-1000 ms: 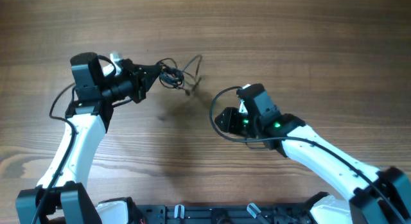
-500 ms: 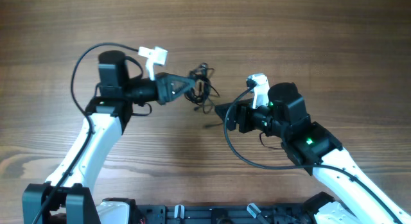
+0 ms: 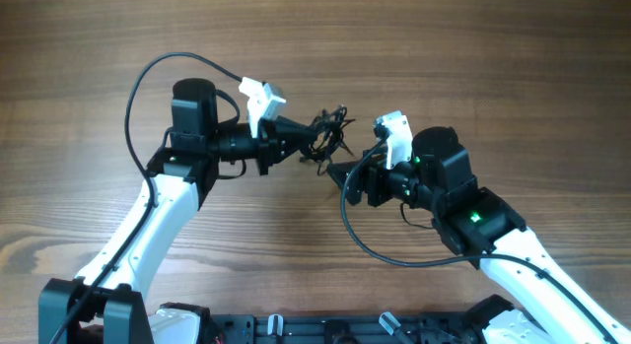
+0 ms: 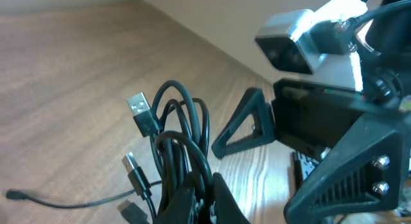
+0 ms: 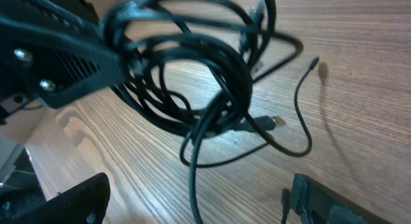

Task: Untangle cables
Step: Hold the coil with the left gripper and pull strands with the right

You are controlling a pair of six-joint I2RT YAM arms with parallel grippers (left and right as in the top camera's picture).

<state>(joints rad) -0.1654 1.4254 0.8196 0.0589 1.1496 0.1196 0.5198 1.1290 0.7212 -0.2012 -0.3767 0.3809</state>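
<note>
The cables [image 3: 325, 135] are a knot of thin black wires with small USB plug ends, held up above the wooden table. My left gripper [image 3: 302, 139] is shut on the bundle [image 4: 183, 153], its fingertips pinching the strands low in the left wrist view [image 4: 200, 201]. My right gripper [image 3: 340, 176] is open, its two fingers spread wide just below and right of the knot. In the right wrist view the bundle [image 5: 192, 76] hangs in front of the open jaws [image 5: 199, 198], with one strand dangling between them and loose ends trailing right.
The wooden table [image 3: 513, 68] spreads all round. Thicker black cords [image 3: 148, 78] [image 3: 365, 250] loop from each arm, one above the left arm and one below the right gripper. The arm bases sit at the front edge [image 3: 296, 329].
My left gripper has carried the knot right and up toward the right gripper. The right arm has risen and is still moving, fingers open.
</note>
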